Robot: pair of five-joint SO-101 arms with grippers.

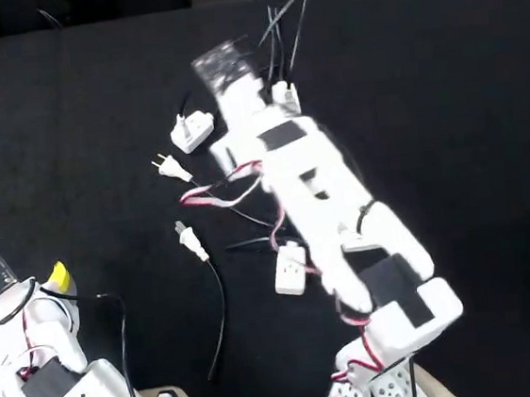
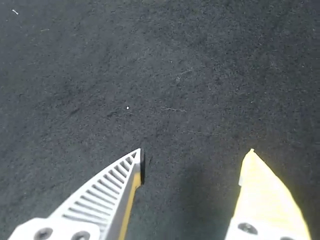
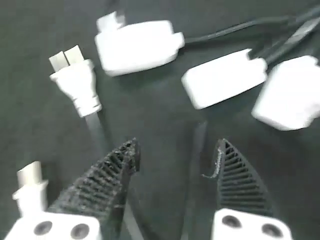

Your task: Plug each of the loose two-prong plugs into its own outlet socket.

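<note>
The right claw is partly open and empty, held above the worktop near the middle of its far edge. Both loose plugs lie flat on the worktop, outside the claw. The first plug lies beyond one fingertip, and the second plug lies alongside that same finger. White outlet sockets lie ahead of the fingertips. The left claw is open and empty over bare worktop at the near left corner, well apart from both plugs.

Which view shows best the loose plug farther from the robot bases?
The right wrist view: the plug is seen close, its two flat prongs distinct. The high view shows it small, beside a socket. The left wrist view faces black cloth.
</note>
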